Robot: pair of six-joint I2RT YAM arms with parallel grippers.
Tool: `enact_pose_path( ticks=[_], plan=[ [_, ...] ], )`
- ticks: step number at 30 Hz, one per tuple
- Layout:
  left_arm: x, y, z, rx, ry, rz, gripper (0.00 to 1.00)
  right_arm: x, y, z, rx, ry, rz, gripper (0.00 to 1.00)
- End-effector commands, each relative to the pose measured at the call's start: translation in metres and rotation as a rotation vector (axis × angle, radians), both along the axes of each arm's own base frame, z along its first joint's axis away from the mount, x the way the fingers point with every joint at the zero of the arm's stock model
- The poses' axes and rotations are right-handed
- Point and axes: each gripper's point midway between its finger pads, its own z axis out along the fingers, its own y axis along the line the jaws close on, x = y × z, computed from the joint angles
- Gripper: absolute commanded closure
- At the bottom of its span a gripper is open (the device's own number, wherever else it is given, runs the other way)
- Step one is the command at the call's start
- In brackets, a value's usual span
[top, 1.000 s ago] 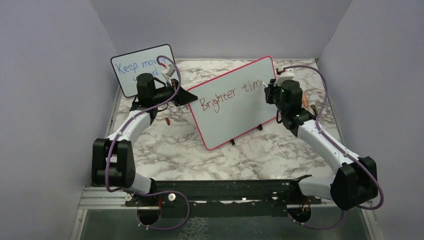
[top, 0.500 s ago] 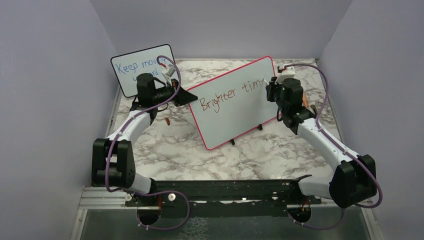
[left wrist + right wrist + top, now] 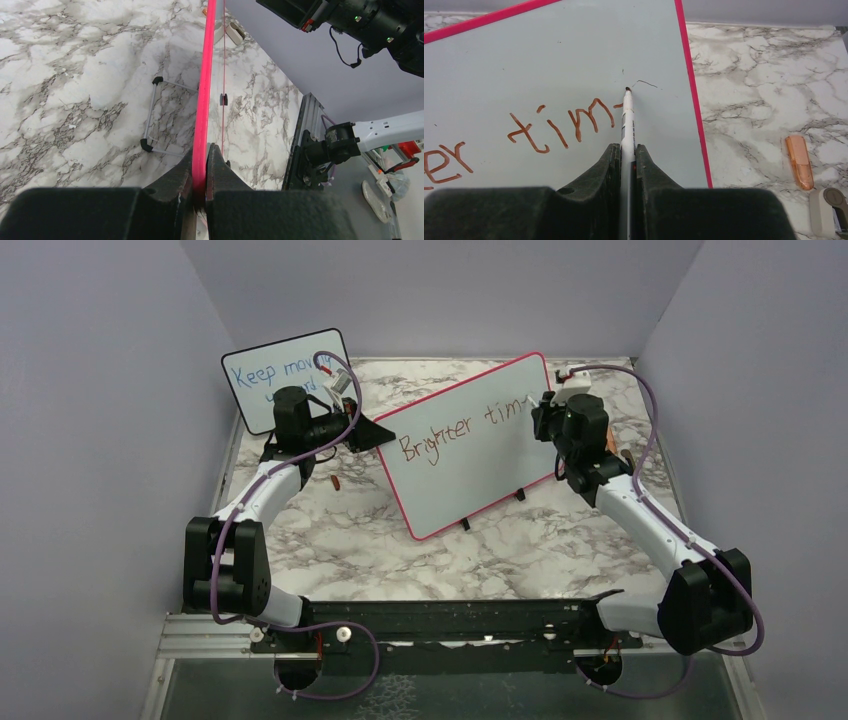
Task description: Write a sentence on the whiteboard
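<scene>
We saw the whiteboard (image 3: 465, 445) standing on its small black feet on the marble table (image 3: 330, 540). It leaned back and lay towards the far edge, running from about the middle of the table up towards the far right corner. Its writing face was turned to the near right.

The left gripper (image 3: 200, 165) was closed on the pink frame at the board's left end, one finger on each side of the thin edge. In its wrist view the frame ran straight away from the jaws, with a wire stand (image 3: 150, 117) on the table behind the board.

The right gripper (image 3: 628, 150) was clamped on a white marker (image 3: 627, 112), which stuck out forward between the fingers. The dark tip touched the board's face near its upper right corner.

Of the sentence (image 3: 455, 432), we could read "Brighter tim" in reddish-brown on one slanting line. A short stroke reached the marker just after the "m", and a thin dark scratch-like mark lay beyond the tip.

On the table to the right of the board, near the right edge, lay an orange oblong object. Just beside it was a small beige object (image 3: 829, 212), cut off by the frame, so we could not tell what it was.

At the far left corner stood a smaller black-framed board (image 3: 285, 375) with blue handwriting, partly hidden by the left arm.
</scene>
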Motion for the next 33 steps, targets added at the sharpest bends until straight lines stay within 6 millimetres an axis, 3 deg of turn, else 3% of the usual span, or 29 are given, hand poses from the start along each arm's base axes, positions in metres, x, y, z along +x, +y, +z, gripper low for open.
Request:
enact_pose_path(
  ticks=[1,33],
  plan=[
    [0.004,0.002,-0.042,0.085,0.067,0.043,1.00,0.004,0.010,0.020,0.024,-0.051,0.057,0.99],
    [0.004,0.002,-0.040,0.082,0.066,0.042,1.00,-0.017,0.006,-0.020,0.025,0.062,0.054,0.99]
  ],
)
